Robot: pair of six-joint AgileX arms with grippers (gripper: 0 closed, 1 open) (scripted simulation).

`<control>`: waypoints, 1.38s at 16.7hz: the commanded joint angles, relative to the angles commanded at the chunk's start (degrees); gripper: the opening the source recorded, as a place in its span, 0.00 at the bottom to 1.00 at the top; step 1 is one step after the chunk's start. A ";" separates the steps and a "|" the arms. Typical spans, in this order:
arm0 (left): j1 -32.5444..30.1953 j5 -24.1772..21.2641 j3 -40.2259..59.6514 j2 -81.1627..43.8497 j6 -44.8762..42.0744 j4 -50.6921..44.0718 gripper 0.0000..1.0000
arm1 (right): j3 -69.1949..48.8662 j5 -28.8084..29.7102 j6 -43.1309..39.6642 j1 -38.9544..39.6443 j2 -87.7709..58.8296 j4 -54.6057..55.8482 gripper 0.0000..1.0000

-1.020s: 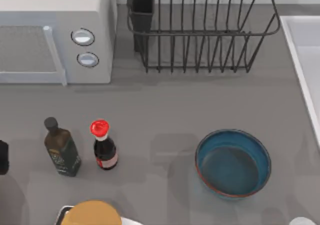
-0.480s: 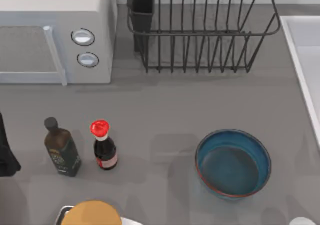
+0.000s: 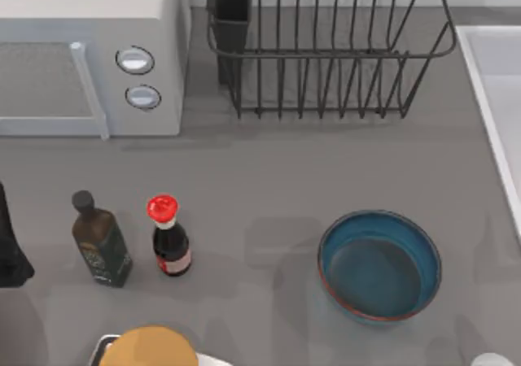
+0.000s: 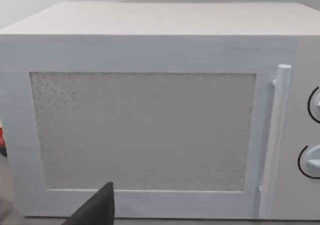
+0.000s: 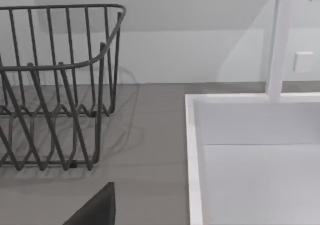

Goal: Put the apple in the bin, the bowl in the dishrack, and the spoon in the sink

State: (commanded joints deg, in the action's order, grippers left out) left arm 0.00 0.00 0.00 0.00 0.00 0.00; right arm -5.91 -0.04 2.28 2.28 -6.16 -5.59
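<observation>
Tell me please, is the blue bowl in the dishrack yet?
No. The bowl sits upright on the table, apart from the dishrack.

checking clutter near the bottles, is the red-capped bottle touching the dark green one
Apart. The top view shows a strip of grey table between the red-capped bottle and the dark green bottle, which stand side by side.
</observation>
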 joint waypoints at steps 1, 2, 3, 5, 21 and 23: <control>0.00 0.00 0.00 0.00 0.00 0.00 1.00 | -2.71 -0.01 1.02 1.01 -3.05 -2.52 1.00; 0.00 0.00 0.00 0.00 0.00 0.00 1.00 | -5.80 -0.02 2.18 2.16 -6.69 -5.37 1.00; 0.00 0.00 0.00 0.00 0.00 0.00 1.00 | -9.21 -0.03 3.46 3.43 -10.87 -8.52 1.00; 0.00 0.00 0.00 0.00 0.00 0.00 1.00 | -16.82 -0.06 6.30 6.25 -20.52 -15.51 1.00; 0.00 0.00 0.00 0.00 0.00 0.00 1.00 | -68.28 0.06 25.60 24.94 -89.55 -62.54 1.00; 0.00 0.00 0.00 0.00 0.00 0.00 1.00 | -68.57 0.06 25.72 25.04 -89.91 -62.82 1.00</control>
State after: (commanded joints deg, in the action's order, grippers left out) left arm 0.00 0.00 0.00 0.00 0.00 0.00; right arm -74.48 0.02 27.99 27.32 -96.08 -68.41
